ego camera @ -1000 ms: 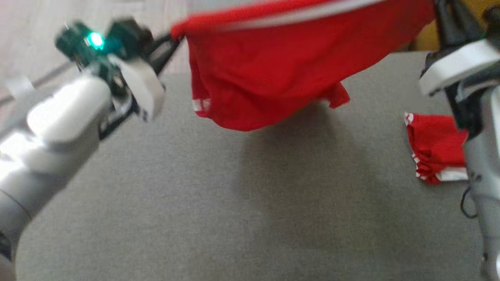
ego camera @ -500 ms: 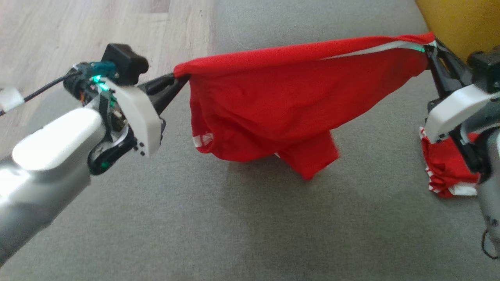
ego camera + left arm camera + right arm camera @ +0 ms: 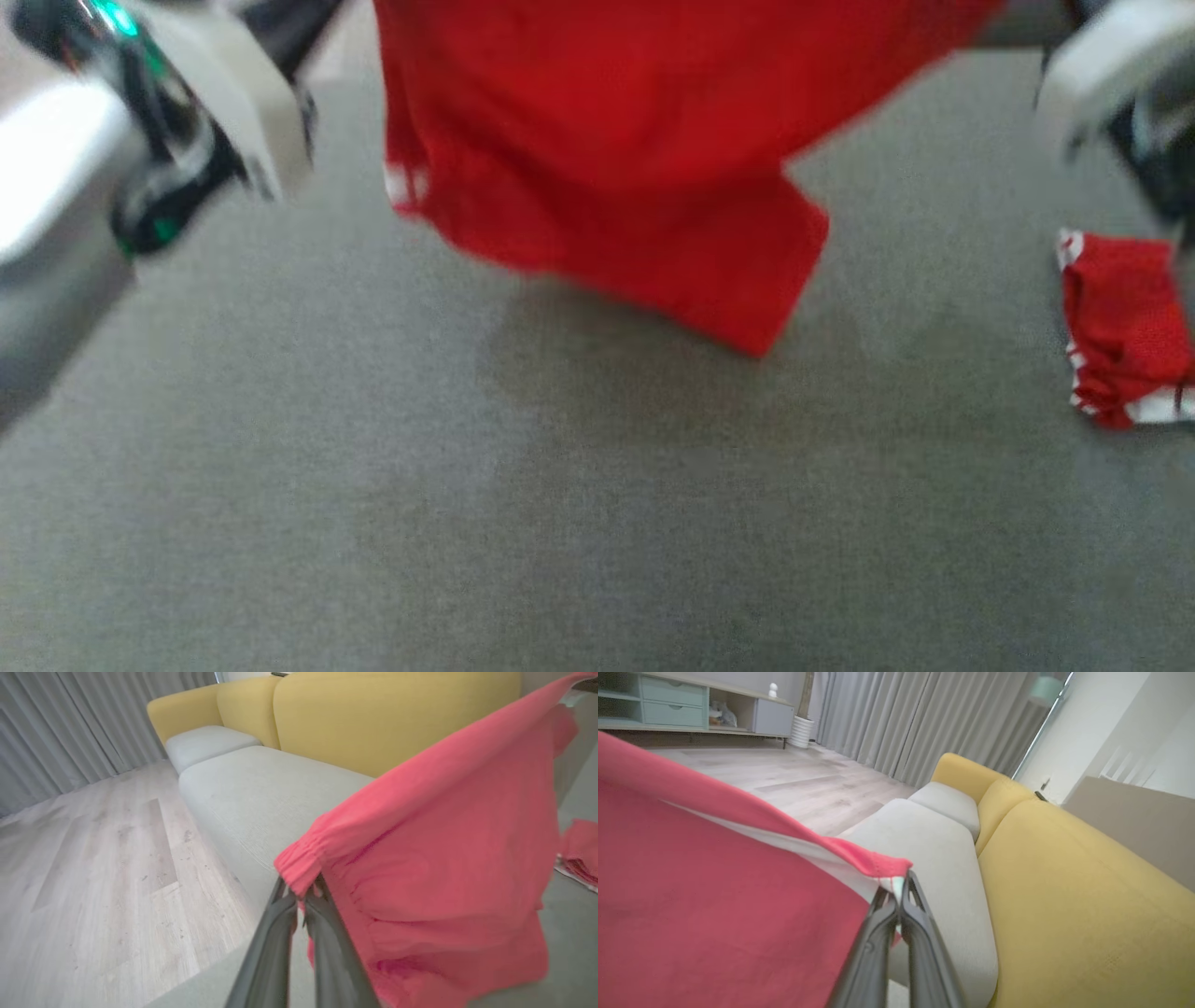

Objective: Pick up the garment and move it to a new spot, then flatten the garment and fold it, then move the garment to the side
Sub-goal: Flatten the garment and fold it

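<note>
The garment (image 3: 635, 140) is a pair of red shorts with white trim, hanging in the air over the grey sofa seat (image 3: 467, 485). One leg dangles lowest near the middle. My left gripper (image 3: 301, 891) is shut on the gathered waistband corner of the garment (image 3: 444, 858). My right gripper (image 3: 896, 889) is shut on the opposite corner of the garment (image 3: 714, 896), at its white stripe. In the blurred head view my left wrist (image 3: 187, 112) shows at the top left and my right wrist (image 3: 1111, 65) at the top right.
A second red and white cloth (image 3: 1125, 327) lies bunched on the seat at the right, also in the left wrist view (image 3: 579, 851). A yellow sofa back (image 3: 1087, 905) runs along the far side. Wooden floor (image 3: 93, 858) lies past the seat's left edge.
The head view has shifted and blurred, so the camera moved. The garment stays stretched between both shut grippers, and its loose leg now hangs further down and more unfolded.
</note>
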